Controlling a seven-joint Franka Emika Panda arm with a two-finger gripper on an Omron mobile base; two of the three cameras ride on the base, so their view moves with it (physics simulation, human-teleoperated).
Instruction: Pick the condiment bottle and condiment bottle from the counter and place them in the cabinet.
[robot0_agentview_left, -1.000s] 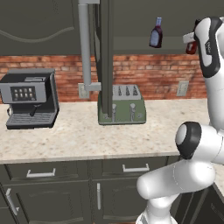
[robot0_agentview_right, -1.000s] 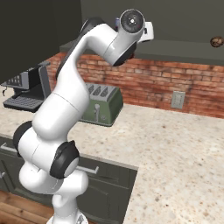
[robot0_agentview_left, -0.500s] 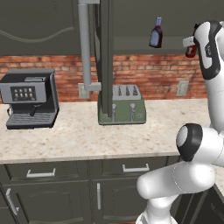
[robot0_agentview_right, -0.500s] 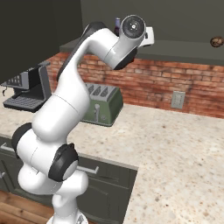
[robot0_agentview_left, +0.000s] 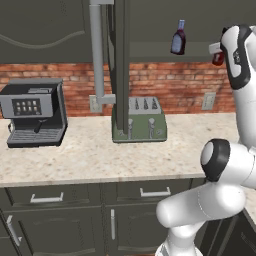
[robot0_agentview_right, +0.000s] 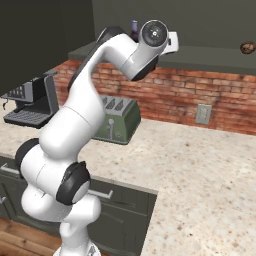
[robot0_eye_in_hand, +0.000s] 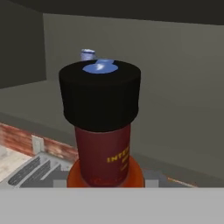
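You had the base parked at a speckled beige worktop (robot0_agentview_left: 90, 155) that ran along a red brick wall (robot0_agentview_left: 170, 87), with dark grey drawers and doors (robot0_agentview_left: 55, 200) below it and dark wall cabinets above. A wooden floor showed at the lower left of the right base view. The open cabinet shelf (robot0_agentview_left: 150, 50) sat above the brick, next to a tall dark panel and a grey vertical door handle.

You could count two condiment bottles. The first, a dark bottle with a blue cap (robot0_agentview_left: 178, 38), stood upright on the cabinet shelf. The second, a red bottle with a black cap (robot0_eye_in_hand: 101, 127), was up at shelf height at the end of the raised arm; in the left base view it showed as a small red shape (robot0_agentview_left: 218, 58) beside the white wrist. In the hand view the blue cap peeked out behind the black cap.

The fingers themselves were hidden in the views, yet the red bottle sat right in front of the hand camera, well above the worktop, so the fingers were pinching it.

On the worktop there were one coffee machine (robot0_agentview_left: 34, 112) at the left and one green toaster (robot0_agentview_left: 140, 120) against the wall. Two wall sockets showed on the brick (robot0_agentview_left: 208, 101). One small brown round object (robot0_agentview_right: 247, 48) lay on the shelf at the far right of the right base view.
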